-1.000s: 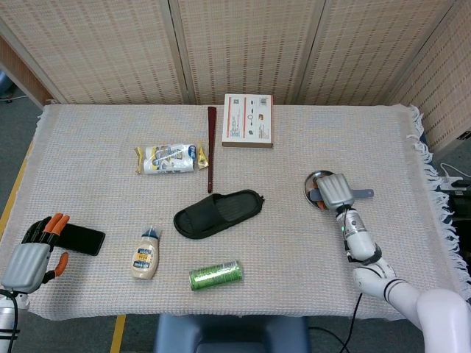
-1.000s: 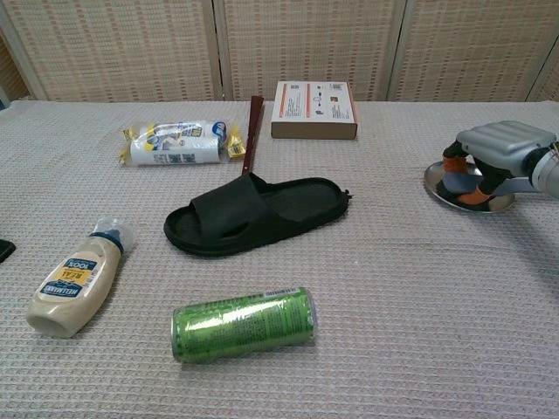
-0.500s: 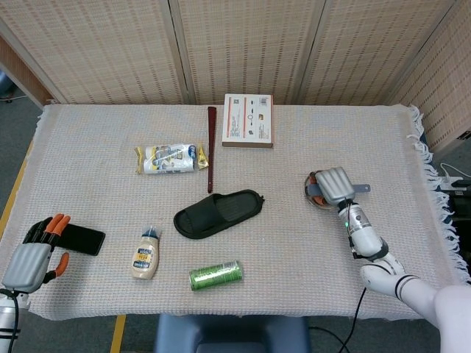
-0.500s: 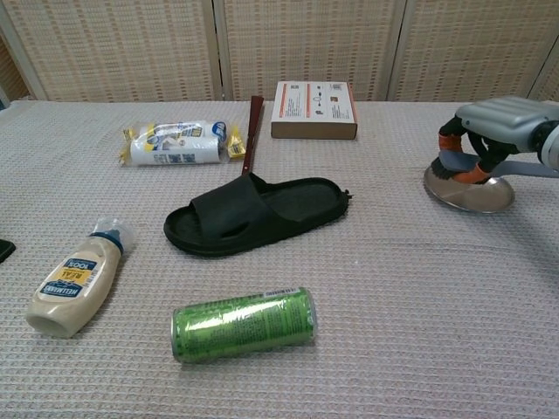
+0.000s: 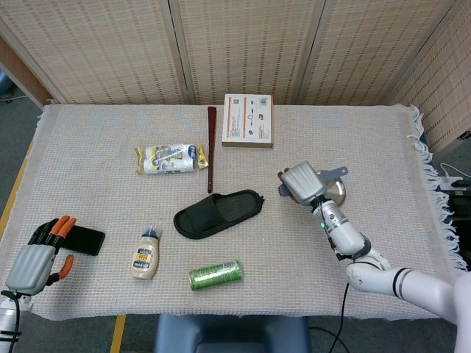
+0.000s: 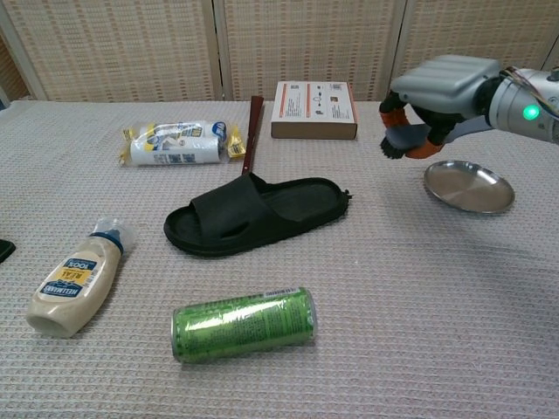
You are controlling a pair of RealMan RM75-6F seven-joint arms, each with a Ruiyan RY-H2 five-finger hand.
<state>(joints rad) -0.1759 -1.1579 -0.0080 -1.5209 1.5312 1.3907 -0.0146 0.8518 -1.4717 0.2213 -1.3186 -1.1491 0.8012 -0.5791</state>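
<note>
Right hand [image 6: 441, 87] gripped black-bristled brush, off table — left hand [image 5: 40, 254] open, fingers spread, by phone [image 5: 81, 240].

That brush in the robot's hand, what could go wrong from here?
The right hand grips the brush only near its bristled end, so it might tilt or slip. Carried left and low, the brush could bump the black slipper. The orange box also lies close behind.
</note>
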